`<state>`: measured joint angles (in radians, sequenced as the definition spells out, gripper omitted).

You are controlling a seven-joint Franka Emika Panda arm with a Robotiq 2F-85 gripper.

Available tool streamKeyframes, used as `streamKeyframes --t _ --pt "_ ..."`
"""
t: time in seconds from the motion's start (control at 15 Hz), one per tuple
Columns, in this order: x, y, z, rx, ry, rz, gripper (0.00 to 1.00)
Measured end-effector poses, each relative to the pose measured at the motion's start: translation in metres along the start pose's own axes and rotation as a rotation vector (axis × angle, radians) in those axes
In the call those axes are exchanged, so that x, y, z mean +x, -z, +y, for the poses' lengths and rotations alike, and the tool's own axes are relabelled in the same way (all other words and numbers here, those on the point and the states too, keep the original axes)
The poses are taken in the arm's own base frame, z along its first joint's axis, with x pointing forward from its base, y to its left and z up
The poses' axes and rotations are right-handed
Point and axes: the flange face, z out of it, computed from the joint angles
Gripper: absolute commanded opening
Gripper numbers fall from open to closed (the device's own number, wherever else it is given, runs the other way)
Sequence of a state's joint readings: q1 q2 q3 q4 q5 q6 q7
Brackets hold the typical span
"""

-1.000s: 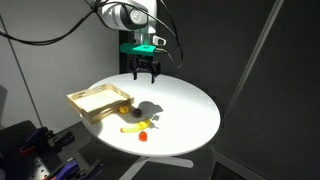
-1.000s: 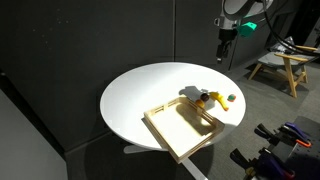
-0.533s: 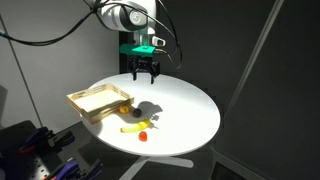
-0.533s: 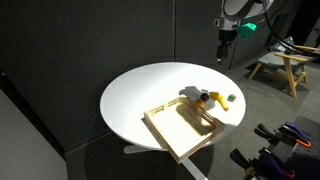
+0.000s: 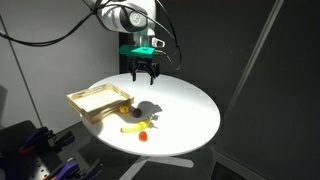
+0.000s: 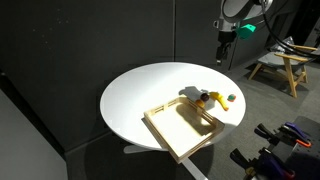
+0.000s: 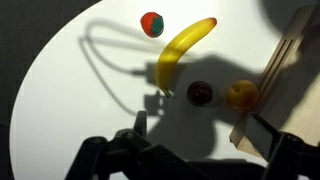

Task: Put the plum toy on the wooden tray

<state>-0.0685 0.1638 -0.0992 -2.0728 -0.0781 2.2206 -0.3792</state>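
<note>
In the wrist view the plum toy [image 7: 200, 93] is a small dark red-purple ball on the white table, between the lower end of a yellow banana [image 7: 185, 50] and a yellow-orange fruit [image 7: 240, 94]. The wooden tray [image 7: 288, 55] shows at the right edge. It is pale and empty in both exterior views [image 5: 99, 100] [image 6: 183, 127]. My gripper [image 7: 200, 138] is open and empty. It hangs well above the table [image 5: 146, 72] [image 6: 224, 52], over the toys. The plum shows as a small dark ball in both exterior views.
A red toy fruit with a green patch [image 7: 151, 23] lies beyond the banana [image 5: 132, 128], near the round white table's edge [image 5: 200, 135]. The toys cluster beside the tray's corner. Black curtains stand behind, and a wooden armchair [image 6: 282, 68] stands off the table.
</note>
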Motion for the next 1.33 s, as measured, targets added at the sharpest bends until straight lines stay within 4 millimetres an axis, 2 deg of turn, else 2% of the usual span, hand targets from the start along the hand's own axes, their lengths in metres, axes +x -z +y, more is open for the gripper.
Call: streamKeyframes --t 0.33,1.33 --pt "0.008 -0.025 -0.006 0.004 -0.013 -0.013 1.00" --pt "0.044 -0.125 -0.031 0.005 -0.083 -0.001 1.00"
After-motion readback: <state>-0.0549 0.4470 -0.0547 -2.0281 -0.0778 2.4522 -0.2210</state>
